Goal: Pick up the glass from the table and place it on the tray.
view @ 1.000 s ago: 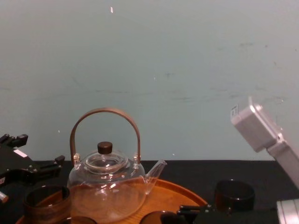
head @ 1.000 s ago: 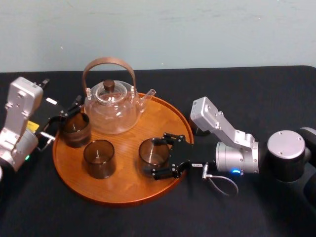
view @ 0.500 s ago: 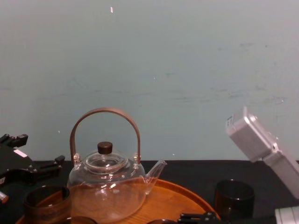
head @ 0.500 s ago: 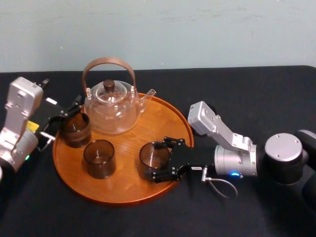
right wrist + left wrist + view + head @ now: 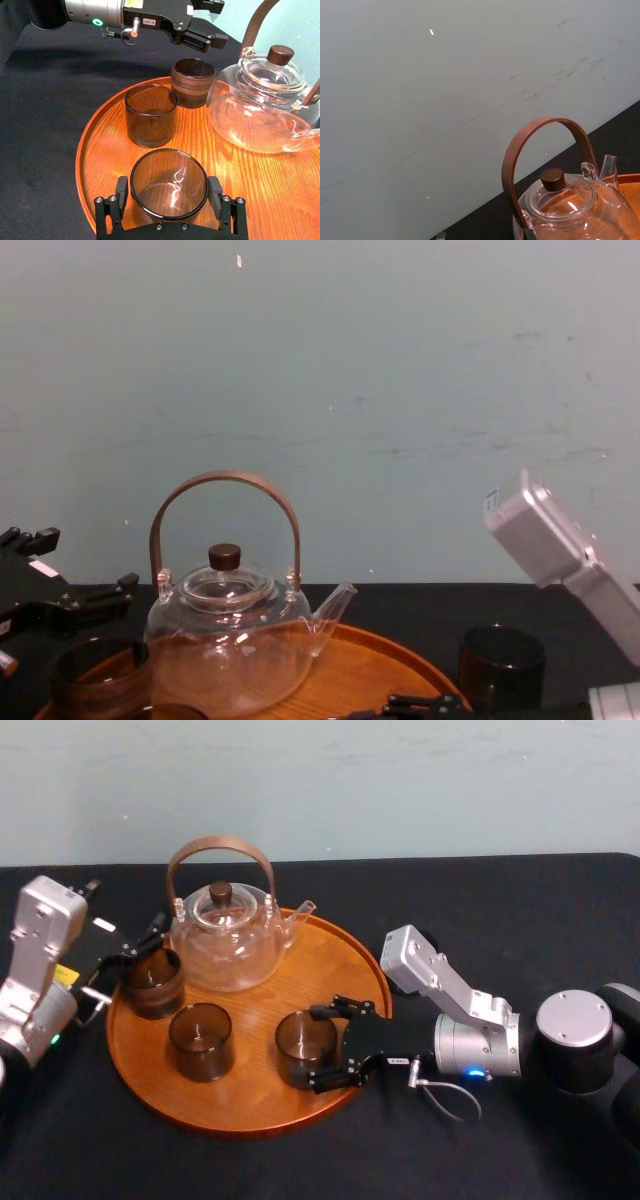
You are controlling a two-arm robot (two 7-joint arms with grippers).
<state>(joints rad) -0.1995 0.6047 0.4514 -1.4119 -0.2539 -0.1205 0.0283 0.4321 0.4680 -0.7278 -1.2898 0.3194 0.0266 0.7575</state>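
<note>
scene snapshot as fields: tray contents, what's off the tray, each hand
tray: round, wooden, on black table
on tray: glass teapot; back-left glass; middle glass; front-right glass
off tray: dark glass on the table, right of the tray
right hand: low over the tray, straddling the front-right glass
left hand: open, by the back-left glass at the tray's left edge

Black table (image 5: 520, 900) bears tray (image 5: 335, 965), seemingly cup (image 5: 502, 665)
</note>
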